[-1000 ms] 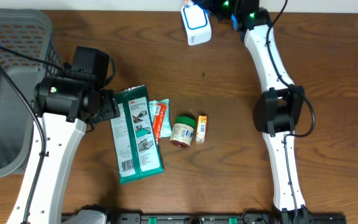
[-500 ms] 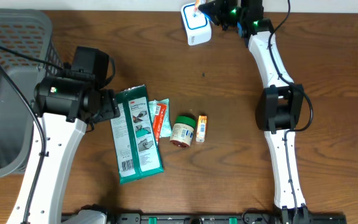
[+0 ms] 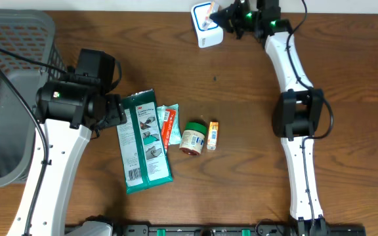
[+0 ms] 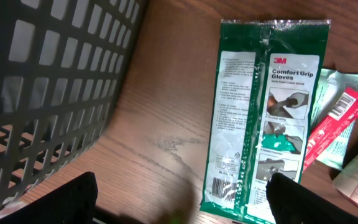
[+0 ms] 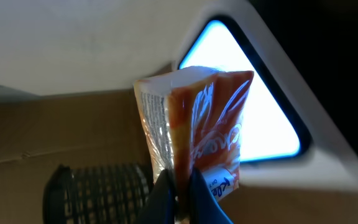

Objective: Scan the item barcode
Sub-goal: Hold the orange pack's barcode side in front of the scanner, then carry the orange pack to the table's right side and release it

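My right gripper [image 5: 180,193] is shut on the bottom seam of an orange and clear tissue packet [image 5: 194,118]. It holds the packet upright just in front of the white scanner's [image 5: 328,155] glowing blue-white window [image 5: 272,112]. From overhead, the right gripper [image 3: 223,14] sits at the table's far edge, right beside the scanner [image 3: 205,29]. My left gripper [image 3: 113,111] hangs open over the table next to a green glove pack [image 4: 263,118], with nothing between its fingers [image 4: 67,199]. The pack's barcode faces up near its lower edge.
A grey mesh basket [image 3: 12,92] fills the left side, close to the left arm. Beside the green glove pack [image 3: 146,141] lie a teal and red sachet [image 3: 168,124], a small jar [image 3: 193,137] and a small orange box [image 3: 212,135].
The right gripper has moved slightly right and toward me with the packet, keeping it at the scanner's window. The left arm has stayed still.
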You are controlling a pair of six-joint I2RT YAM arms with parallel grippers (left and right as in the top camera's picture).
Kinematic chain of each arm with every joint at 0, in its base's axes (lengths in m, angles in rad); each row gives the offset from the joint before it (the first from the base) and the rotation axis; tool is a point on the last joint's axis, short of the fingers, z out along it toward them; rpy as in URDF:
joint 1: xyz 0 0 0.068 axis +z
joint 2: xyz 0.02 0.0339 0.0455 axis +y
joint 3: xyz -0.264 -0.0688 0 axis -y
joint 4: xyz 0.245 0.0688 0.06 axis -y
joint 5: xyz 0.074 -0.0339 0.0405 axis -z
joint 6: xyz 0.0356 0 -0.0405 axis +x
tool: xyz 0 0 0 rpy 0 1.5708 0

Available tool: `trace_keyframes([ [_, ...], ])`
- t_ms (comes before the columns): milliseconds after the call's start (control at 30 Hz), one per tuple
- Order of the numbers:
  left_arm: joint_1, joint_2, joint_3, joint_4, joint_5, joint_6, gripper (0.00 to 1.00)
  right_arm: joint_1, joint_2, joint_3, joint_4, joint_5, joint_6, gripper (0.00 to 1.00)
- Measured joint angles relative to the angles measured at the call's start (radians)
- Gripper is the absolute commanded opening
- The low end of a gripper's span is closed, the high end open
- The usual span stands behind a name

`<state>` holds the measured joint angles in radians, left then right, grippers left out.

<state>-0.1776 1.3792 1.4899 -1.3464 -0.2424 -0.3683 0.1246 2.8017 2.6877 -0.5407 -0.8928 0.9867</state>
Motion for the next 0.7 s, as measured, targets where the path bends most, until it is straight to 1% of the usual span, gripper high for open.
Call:
trace_keyframes([
  [67, 0.000, 0.000, 0.000, 0.000, 0.000, 0.000, 0.88, -0.010, -0.046, -0.002, -0.134, -0.003, -0.059, 0.01],
  [167, 0.000, 0.000, 0.000, 0.000, 0.000, 0.000, 0.88, -0.027, -0.164, -0.005, -0.372, 0.031, -0.181, 0.01],
  [300, 0.000, 0.000, 0.000, 0.000, 0.000, 0.000, 0.88, -0.053, -0.385, -0.005, -0.641, 0.132, -0.342, 0.01],
  [433, 0.000, 0.000, 0.000, 0.000, 0.000, 0.000, 0.88, -0.095, -0.581, 0.018, -0.877, 0.278, -0.443, 0.01],
  [533, 0.000, 0.000, 0.000, 0.000, 0.000, 0.000, 0.87, -0.133, -0.660, 0.028, -1.030, 0.411, -0.481, 0.01],
  [600, 0.000, 0.000, 0.000, 0.000, 0.000, 0.000, 0.88, -0.161, -0.678, 0.029, -1.127, 0.514, -0.498, 0.02],
  [700, 0.000, 0.000, 0.000, 0.000, 0.000, 0.000, 0.88, -0.189, -0.670, 0.011, -1.153, 0.631, -0.555, 0.02],
])
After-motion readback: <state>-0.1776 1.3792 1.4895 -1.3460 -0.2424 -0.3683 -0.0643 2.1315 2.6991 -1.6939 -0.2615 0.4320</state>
